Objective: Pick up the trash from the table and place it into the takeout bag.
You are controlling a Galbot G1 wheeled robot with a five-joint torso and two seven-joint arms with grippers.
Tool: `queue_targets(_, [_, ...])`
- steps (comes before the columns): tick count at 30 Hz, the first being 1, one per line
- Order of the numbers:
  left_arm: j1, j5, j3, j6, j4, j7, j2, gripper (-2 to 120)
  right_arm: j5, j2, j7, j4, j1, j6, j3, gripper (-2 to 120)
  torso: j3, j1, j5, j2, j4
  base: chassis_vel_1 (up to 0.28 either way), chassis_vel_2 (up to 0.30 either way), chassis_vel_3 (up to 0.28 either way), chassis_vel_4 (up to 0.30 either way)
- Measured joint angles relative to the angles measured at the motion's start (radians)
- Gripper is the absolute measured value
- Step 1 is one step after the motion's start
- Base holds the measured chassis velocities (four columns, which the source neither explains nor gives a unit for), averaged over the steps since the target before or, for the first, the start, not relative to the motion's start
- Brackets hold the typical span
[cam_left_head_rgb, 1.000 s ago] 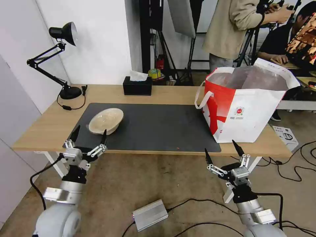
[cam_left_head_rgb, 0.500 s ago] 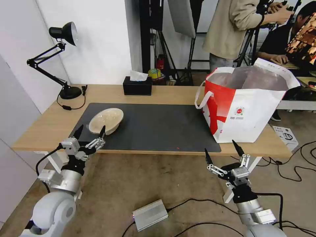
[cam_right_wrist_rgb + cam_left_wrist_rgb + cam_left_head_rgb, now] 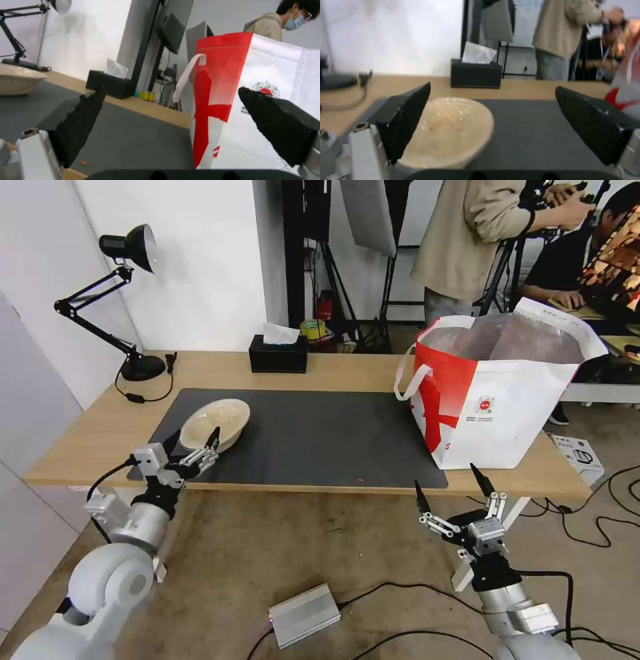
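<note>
The trash I see is a shallow beige bowl [image 3: 217, 421] on the left part of the dark grey mat [image 3: 320, 440] on the table [image 3: 347, 373]. My left gripper [image 3: 194, 436] is open at the bowl's near rim, just over the table's front edge. In the left wrist view the bowl [image 3: 453, 130] sits close behind one finger [image 3: 408, 120], and the left gripper [image 3: 492, 87] is spread wide. The red-and-white takeout bag [image 3: 497, 403] stands open at the table's right end. My right gripper [image 3: 445, 478] hangs open above table height in front of the front edge, near the bag [image 3: 266, 105].
A black tissue box [image 3: 279, 353] stands at the table's back edge and a black desk lamp [image 3: 127, 300] at the back left corner. A metal box [image 3: 303, 615] and cables lie on the floor between my arms. A person stands behind the bag.
My left gripper has moved forward and a little down to the bowl's near rim. The right arm, the bowl and the bag have stayed put.
</note>
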Motion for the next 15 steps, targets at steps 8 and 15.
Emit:
queue_targets(8, [-0.007, 0.108, -0.003, -0.060, 0.033, 0.054, 0.052, 100, 0.000, 0.000, 0.000, 0.000, 0.000, 0.000, 0.000, 100, 0.000, 0.000, 0.0000, 0.000, 0.0001, 0.000, 0.000, 0.000, 0.000])
queue_targets(15, [-0.013, 0.188, 0.008, -0.095, 0.049, 0.075, 0.061, 100, 0.000, 0.000, 0.000, 0.000, 0.000, 0.000, 0.000, 100, 0.000, 0.000, 0.0000, 0.000, 0.0000, 0.000, 0.000, 0.000, 0.000])
